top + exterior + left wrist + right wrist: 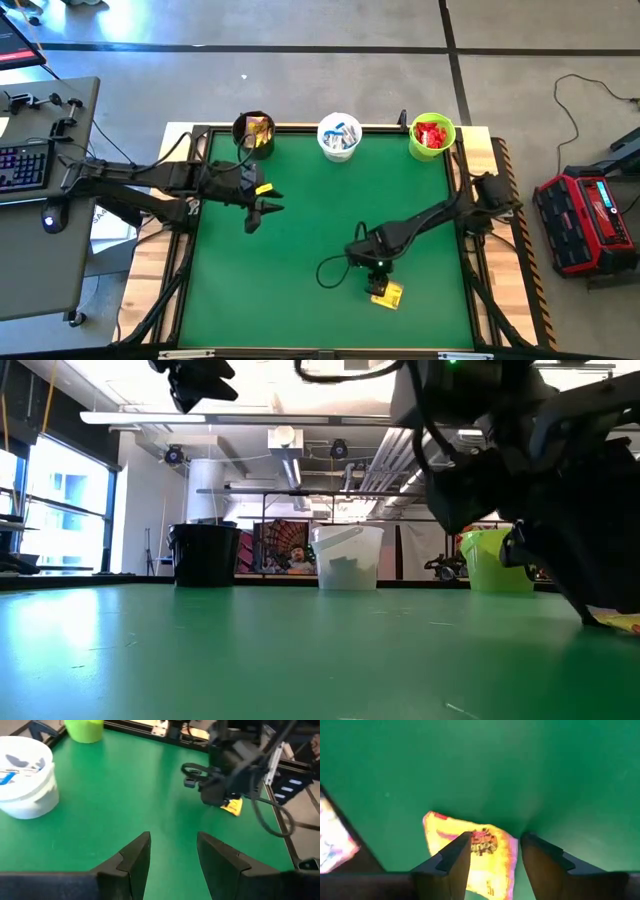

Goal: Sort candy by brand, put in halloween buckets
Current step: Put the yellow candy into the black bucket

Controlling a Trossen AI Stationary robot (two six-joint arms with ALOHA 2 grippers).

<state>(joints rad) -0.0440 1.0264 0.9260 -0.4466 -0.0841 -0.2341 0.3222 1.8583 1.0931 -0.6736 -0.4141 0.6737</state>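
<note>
A yellow candy packet [485, 850] lies flat on the green mat [300, 300], near its front right. My right gripper [495, 865] stands open over it, pointing steeply down, with the packet under and between its fingers. My left gripper [262, 208] hangs open above the mat's left side with nothing between its fingers [172, 860]. Three buckets stand along the far edge: a black one [254, 133] with yellow candy, a white one [339, 137] with white-and-blue candy, and a lime green one [432, 136] with red candy. My right gripper comes at the yellow packet from above, slanting, one finger [452, 857] over the packet's printed face [482, 842] and the other [540, 857] past its edge. Whether the fingers touch it I cannot tell. The packet lies flat on the mat.
A black frame [462, 230] borders the mat, with wooden table strips outside it. A cable loop [330, 270] hangs beside my right wrist. A desk with a keyboard [25, 165] stands off the table's left side, and a red case [585, 220] on the floor to the right.
</note>
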